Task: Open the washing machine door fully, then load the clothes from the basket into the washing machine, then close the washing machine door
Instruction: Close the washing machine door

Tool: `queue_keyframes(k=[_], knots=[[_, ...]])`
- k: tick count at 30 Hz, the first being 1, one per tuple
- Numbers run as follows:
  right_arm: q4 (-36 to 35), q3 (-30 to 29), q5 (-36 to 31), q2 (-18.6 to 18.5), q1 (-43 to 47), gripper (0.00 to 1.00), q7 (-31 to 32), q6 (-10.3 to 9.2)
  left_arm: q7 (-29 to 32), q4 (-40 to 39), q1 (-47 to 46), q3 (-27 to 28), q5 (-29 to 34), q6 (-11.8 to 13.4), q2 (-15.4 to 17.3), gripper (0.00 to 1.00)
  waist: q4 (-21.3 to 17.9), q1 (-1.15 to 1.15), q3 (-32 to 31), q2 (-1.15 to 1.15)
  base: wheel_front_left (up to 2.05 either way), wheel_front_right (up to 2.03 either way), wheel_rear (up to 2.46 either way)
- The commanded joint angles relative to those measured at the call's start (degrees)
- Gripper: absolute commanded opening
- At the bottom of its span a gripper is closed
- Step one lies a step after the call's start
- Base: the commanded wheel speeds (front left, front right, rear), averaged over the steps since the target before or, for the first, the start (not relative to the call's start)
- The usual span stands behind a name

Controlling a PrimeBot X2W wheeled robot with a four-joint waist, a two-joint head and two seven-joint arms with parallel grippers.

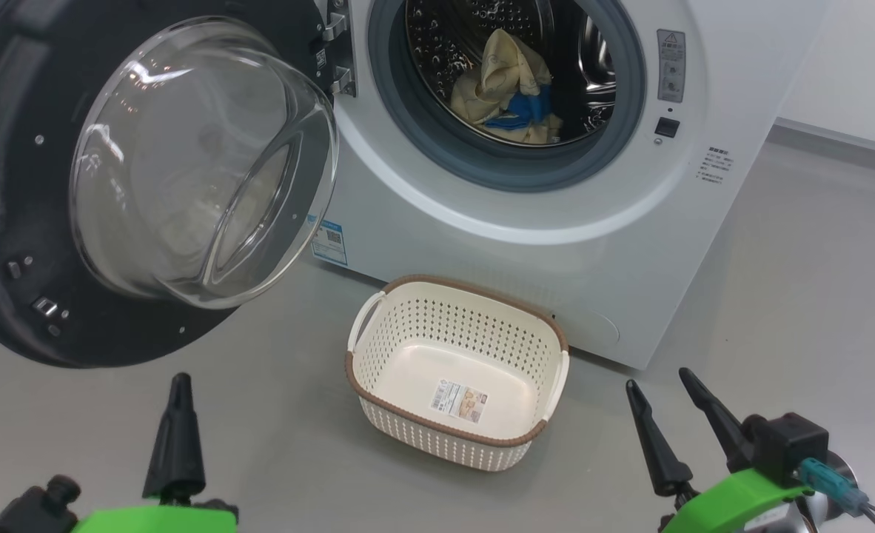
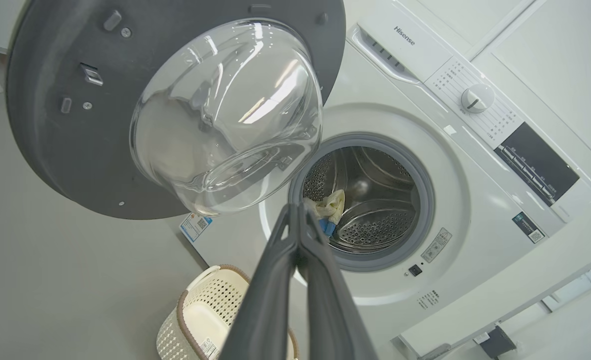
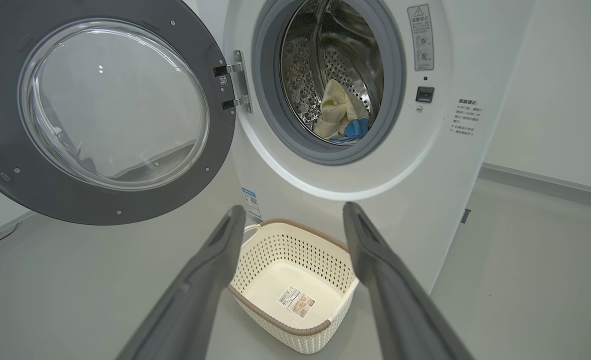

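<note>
Washing machine door (image 1: 8,185) hangs swung wide at left; below it the left claw (image 1: 180,389), fingers pressed together. Clothes (image 1: 508,89) lie in the drum (image 1: 445,44) of the washing machine (image 1: 482,244), basket (image 1: 474,290) on the floor (image 1: 778,296) just before it. Right claw (image 1: 656,379), low right, fingers apart.

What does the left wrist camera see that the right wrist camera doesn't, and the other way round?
The left wrist view gives you the control dial and dark display panel on top of the washing machine, plus the left gripper, fingers pressed together. The right wrist view gives you the right gripper, fingers wide apart, and the whole bottom of the basket with its label sticker. Both share the washing machine door swung open, the clothes lying in the drum, and the basket on the floor.
</note>
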Motion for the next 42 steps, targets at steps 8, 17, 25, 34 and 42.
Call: queue_keyframes(k=[8,17,25,34,42], knots=[[-2.62,0.34,0.36,-0.53,-1.64,1.00,0.14,0.09,5.10,-6.61,-3.88,10.22,-25.05,-4.05,1.45,0.00,0.27,0.00,0.09,0.00,0.00,0.00,0.00],[-2.93,-0.15,0.58,-0.53,-1.44,1.00,0.45,0.09,8.87,-7.98,-8.19,19.23,-39.86,-4.42,6.57,0.00,0.70,0.00,0.46,0.00,0.00,0.00,0.00],[-3.75,-0.19,0.12,-0.53,-0.96,1.00,1.44,0.09,10.56,-1.05,-15.96,27.52,-46.07,-4.44,12.05,0.00,0.69,0.00,0.82,0.00,0.00,0.00,0.00],[-4.86,0.58,-0.83,-0.53,-0.71,1.00,3.58,0.09,16.33,12.74,-24.89,32.70,-50.90,-4.44,17.38,0.00,-1.24,0.00,1.33,0.00,0.00,0.00,0.00],[-7.02,1.19,-2.33,-0.77,-0.73,1.00,6.10,0.09,19.94,22.85,-30.58,36.39,-53.00,-4.45,18.90,0.00,-3.68,0.00,3.35,0.00,0.00,0.00,0.00]])
